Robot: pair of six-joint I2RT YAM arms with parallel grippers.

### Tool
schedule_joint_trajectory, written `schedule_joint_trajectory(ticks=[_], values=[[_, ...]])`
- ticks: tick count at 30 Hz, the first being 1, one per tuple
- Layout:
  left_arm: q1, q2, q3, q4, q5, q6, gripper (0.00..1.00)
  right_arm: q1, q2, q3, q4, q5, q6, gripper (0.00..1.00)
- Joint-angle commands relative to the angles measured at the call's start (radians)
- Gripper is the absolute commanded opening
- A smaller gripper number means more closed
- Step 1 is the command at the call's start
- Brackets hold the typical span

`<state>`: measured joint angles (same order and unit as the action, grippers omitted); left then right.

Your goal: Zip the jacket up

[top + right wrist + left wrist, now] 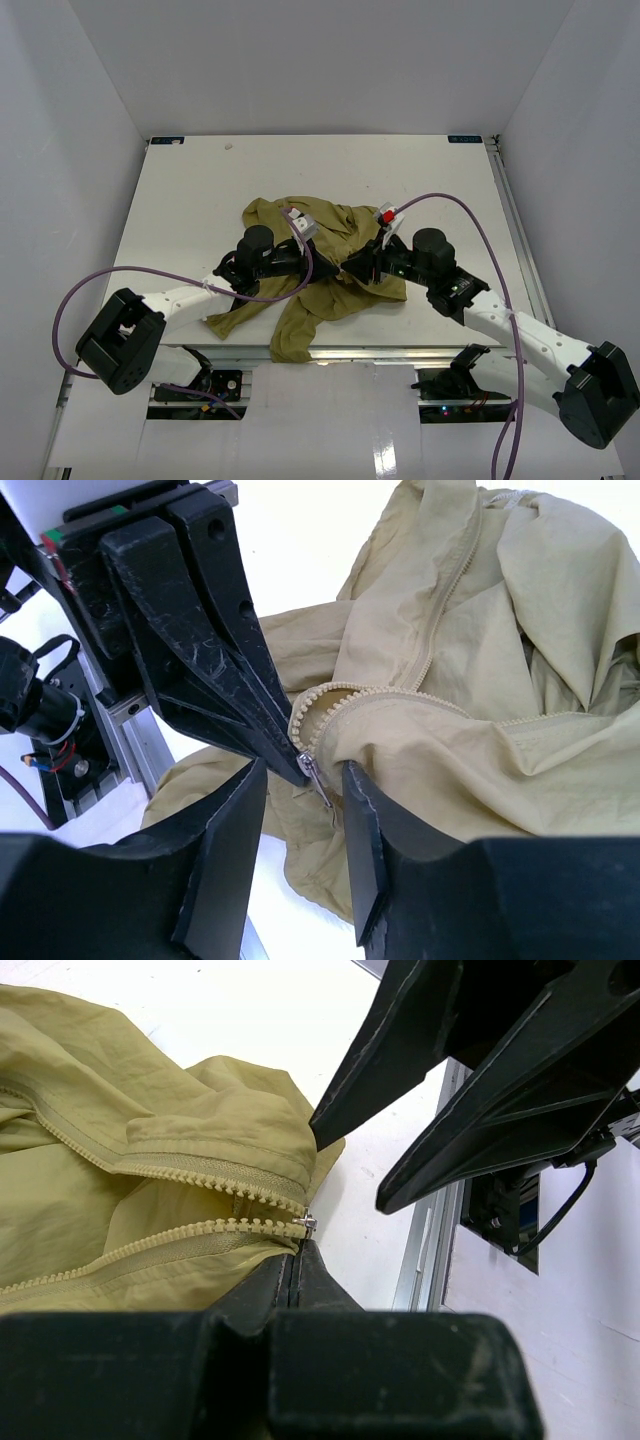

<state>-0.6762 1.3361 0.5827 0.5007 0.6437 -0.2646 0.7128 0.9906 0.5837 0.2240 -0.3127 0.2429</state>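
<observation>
Jacket (330, 225) lies bunched mid-table, towards the near edge. Left gripper (297, 1257) is pinched closed on it at the zipper base, probably to anchor the fabric. Right gripper (300, 776) is partly open with nothing held, jaws straddling the slider (313, 773) for a pull.

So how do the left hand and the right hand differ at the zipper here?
The left hand is shut, its tips pinching the jacket just beneath the zipper slider; the right hand is open, its fingers straddling that slider without gripping it. The left hand reaches in from the left, the right hand from the right. Both meet at the zipper's bottom end.
</observation>
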Motion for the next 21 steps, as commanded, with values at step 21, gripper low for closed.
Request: schedule_joint_trajectory(ticks=[21], values=[[-0.003,-0.015,0.008,0.007,0.032,-0.011,0.00,0.004,0.053,-0.016,0.038,-0.057,-0.012,0.29]])
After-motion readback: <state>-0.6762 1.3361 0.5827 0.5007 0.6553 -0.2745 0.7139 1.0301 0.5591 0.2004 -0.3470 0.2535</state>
